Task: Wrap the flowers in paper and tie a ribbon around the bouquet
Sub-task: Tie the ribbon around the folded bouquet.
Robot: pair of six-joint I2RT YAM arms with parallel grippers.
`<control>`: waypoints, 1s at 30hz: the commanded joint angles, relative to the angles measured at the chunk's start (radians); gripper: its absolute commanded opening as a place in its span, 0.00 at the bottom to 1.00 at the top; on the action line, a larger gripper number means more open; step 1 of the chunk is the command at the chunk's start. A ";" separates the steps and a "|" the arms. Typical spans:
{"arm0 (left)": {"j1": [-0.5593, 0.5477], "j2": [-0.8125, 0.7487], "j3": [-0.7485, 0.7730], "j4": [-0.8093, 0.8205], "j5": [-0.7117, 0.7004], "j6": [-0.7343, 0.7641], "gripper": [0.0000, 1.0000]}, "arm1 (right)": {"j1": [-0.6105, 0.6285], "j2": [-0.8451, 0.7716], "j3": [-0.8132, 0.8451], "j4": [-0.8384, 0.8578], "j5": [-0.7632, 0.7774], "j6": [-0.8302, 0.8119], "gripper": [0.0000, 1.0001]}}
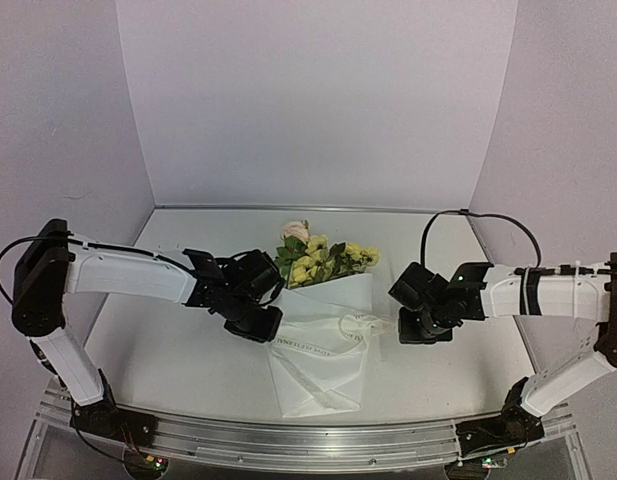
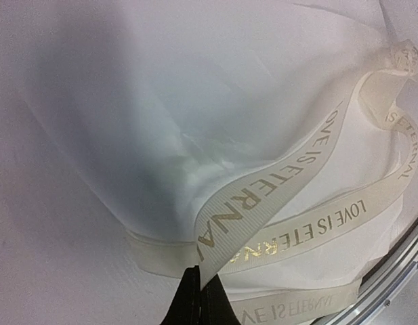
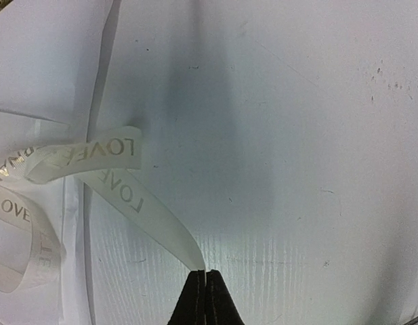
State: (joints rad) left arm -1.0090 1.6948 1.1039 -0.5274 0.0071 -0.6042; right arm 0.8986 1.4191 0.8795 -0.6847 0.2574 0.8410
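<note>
The bouquet lies in the middle of the table, with the flowers (image 1: 318, 260), yellow blossoms and one pale rose, sticking out of the far end of the white paper (image 1: 323, 375) cone. The off-white ribbon (image 1: 323, 347) printed "LOVE IS ETERNAL" crosses the cone in loose loops. My left gripper (image 1: 258, 323) hangs at the cone's left edge. In the left wrist view, this gripper (image 2: 200, 272) is shut on a band of the ribbon (image 2: 276, 196) over the paper (image 2: 161, 101). My right gripper (image 1: 420, 330) is to the cone's right. In its wrist view, the right gripper (image 3: 206, 273) is shut on the ribbon's (image 3: 144, 211) end above the table, beside the paper (image 3: 46, 61).
White walls close off the table (image 1: 168, 330) at the back and sides. A metal rail (image 1: 308, 445) runs along the near edge, between the two arm bases. The same rail shows at the lower right of the left wrist view.
</note>
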 commanded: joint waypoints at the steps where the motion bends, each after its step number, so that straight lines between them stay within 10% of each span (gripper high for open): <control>1: 0.028 -0.155 -0.031 -0.054 -0.145 -0.043 0.00 | 0.005 -0.044 0.017 -0.057 0.062 0.003 0.00; 30: 0.431 -0.358 -0.301 -0.025 -0.126 0.023 0.00 | -0.409 -0.027 -0.098 -0.241 0.173 0.017 0.00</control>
State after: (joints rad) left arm -0.5974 1.3749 0.8190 -0.5659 -0.1078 -0.6072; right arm 0.5716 1.3780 0.8243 -0.8874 0.3818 0.8434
